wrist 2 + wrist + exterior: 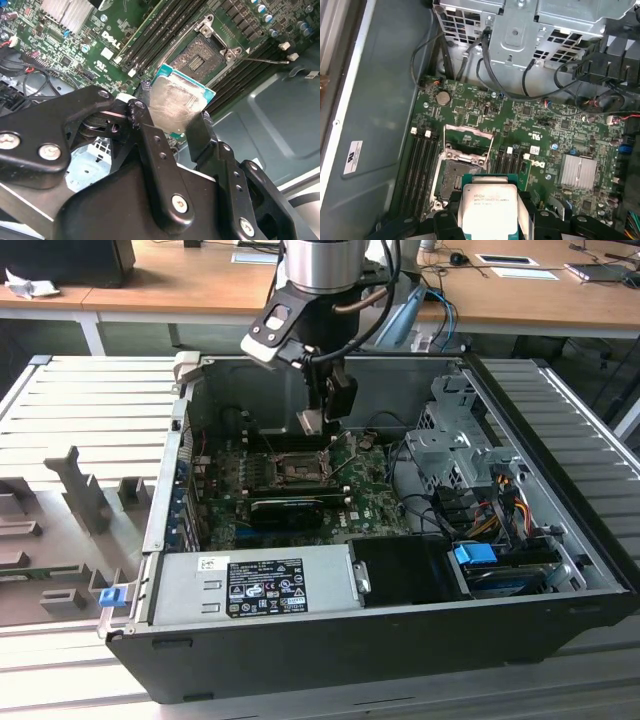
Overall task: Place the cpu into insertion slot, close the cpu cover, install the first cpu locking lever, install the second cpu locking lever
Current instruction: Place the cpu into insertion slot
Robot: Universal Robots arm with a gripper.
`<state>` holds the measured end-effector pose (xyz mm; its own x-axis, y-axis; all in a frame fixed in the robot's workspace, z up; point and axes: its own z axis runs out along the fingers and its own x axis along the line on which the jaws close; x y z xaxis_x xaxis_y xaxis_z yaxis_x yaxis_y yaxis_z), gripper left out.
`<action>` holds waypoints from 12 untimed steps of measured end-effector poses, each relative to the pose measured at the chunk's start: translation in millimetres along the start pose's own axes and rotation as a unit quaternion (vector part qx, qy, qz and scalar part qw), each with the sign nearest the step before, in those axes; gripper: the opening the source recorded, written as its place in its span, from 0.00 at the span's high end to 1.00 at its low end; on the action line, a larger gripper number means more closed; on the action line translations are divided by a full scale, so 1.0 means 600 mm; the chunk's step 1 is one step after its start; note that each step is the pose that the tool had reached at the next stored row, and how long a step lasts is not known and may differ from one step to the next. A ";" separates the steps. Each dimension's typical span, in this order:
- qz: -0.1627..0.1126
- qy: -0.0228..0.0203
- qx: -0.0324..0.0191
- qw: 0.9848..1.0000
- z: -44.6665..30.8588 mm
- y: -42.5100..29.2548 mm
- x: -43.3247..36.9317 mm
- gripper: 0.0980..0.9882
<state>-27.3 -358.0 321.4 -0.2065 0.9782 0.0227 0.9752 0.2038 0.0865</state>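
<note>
Grey slatted tabletop (90, 410) carries an open computer case (400, 630). In the exterior view the tool (320, 425) is clamped on the chip (311, 423), with the socket (295, 468) below it. In the second wrist view its fingers (200, 132) pinch the chip's edges. In the first wrist view the cover (468, 135) stands open beyond the tool.

In the exterior view you look across a ribbed grey metal tabletop (90, 400) of long slats, spanning nine to three o'clock. Beyond it, at twelve o'clock, stand pale wooden desks (180, 285), brightly lit, with white sheets of paper (525, 273) at one o'clock and a black box (65, 260) at eleven. At nine sit grey moulded fixtures (80, 490).
</note>
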 end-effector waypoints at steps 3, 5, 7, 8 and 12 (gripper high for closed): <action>0.000 0.000 0.000 1.000 0.002 0.000 0.000 0.52; 0.000 0.000 0.000 1.000 0.004 0.000 0.000 0.52; 0.003 0.000 0.000 1.000 0.005 -0.001 0.000 0.52; 0.006 -0.001 0.000 1.000 0.005 -0.001 0.000 0.52; 0.027 -0.002 -0.001 1.000 0.006 -0.001 0.000 0.52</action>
<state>-27.4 -358.0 317.6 -0.1536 0.9879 0.0226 0.9847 0.1511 0.0864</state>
